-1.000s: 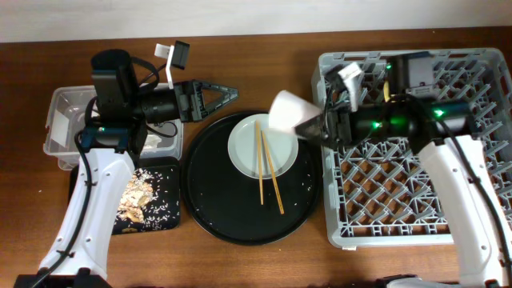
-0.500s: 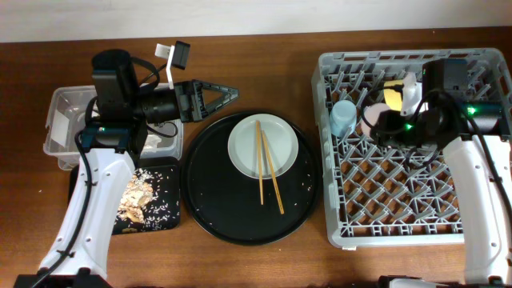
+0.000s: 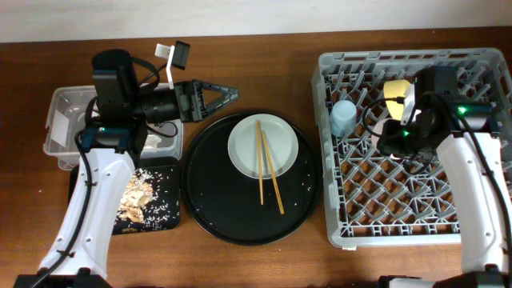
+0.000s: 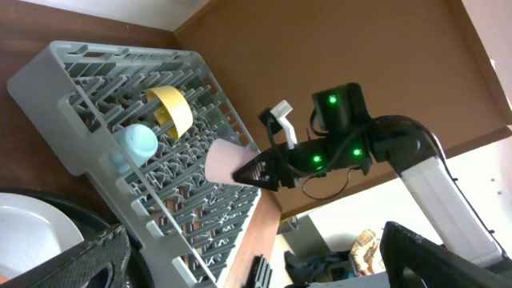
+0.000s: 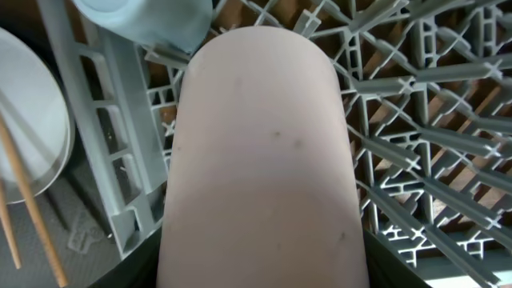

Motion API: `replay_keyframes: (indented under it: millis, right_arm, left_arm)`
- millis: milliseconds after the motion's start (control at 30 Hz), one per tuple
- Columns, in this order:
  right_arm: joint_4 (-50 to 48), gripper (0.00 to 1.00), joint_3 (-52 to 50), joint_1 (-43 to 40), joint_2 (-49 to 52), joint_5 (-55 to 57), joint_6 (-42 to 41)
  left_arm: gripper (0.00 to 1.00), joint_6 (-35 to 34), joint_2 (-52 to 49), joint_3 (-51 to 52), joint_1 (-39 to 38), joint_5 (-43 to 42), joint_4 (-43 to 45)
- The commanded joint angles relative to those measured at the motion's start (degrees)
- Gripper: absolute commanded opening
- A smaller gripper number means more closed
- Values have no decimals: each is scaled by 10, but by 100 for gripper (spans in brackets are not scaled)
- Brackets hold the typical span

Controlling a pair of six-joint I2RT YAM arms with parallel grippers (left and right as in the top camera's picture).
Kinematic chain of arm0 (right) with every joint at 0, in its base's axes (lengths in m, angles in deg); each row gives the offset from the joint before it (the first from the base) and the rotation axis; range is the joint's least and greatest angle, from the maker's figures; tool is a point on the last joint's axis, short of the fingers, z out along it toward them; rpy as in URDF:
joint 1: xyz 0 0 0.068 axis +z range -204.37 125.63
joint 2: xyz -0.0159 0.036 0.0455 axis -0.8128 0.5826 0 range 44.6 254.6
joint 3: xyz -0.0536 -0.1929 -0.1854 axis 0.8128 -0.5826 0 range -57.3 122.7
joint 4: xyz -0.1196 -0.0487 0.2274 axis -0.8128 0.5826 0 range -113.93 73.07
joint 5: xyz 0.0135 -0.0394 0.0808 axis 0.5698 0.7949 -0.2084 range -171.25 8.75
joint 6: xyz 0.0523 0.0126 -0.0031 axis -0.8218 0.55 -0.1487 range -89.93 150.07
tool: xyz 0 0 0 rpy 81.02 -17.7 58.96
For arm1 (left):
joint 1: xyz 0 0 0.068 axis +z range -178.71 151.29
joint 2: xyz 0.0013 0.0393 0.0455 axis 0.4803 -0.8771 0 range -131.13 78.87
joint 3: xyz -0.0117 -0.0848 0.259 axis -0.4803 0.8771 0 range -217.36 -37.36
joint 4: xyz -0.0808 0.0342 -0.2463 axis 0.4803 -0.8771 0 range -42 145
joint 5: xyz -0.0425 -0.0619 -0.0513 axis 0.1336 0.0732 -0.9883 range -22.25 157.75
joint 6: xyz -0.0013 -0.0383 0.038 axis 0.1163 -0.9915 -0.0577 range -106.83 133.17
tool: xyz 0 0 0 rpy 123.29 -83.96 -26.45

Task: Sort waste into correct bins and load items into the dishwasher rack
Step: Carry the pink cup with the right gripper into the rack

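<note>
pink cup: held in R gripper, tilted, over left part of rack; filled most of R wrist view; couldn't tell if it touched the pegs.
R gripper: jaws abt half closed, clamped on pink cup's sides.
blue cup: in rack, just beside pink cup, nr rack's left wall.
bowl: yellow, stood on edge betw pegs in rack's far rows, nr R gripper.
rack: light grey, peg lattice, on right side of table.
plate: on round tray, left of rack, well apart from R gripper.
chopsticks: pair lay across plate, near ends running off its edge onto round tray.
L gripper: jaws wide apart, nothing betw them; hovered over table by round tray's far-left edge, pointed twd rack.
tub: clear, far left of table, partly under L arm.
black tray: in front of tub, just beside round tray.
scraps: tan bits + white grains, lay in black tray.
</note>
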Motion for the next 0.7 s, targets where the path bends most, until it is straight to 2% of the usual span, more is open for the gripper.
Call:
replay_keyframes:
  millis: [0,267,300,433,567,667]
  right_arm:
    - [-16,40,-23,-1,11,11,-5]
    - [-42,42,-49,-1,42,-8,-4]
    - [-42,47,-49,-1,45,-8,-4]
    - [-42,52,-49,-1,47,-8,-4]
    - [-39,65,-49,-1,47,-8,-4]
    - [-37,70,-49,-1,47,-8,-4]
  left_arm:
    - [99,5,2,-2,2,0,1]
    - [99,5,2,-2,1,0,0]
    - [99,5,2,-2,1,0,0]
    - [99,5,1,-2,1,0,-1]
    - [99,5,1,-2,1,0,-1]
    - [99,5,1,-2,1,0,0]
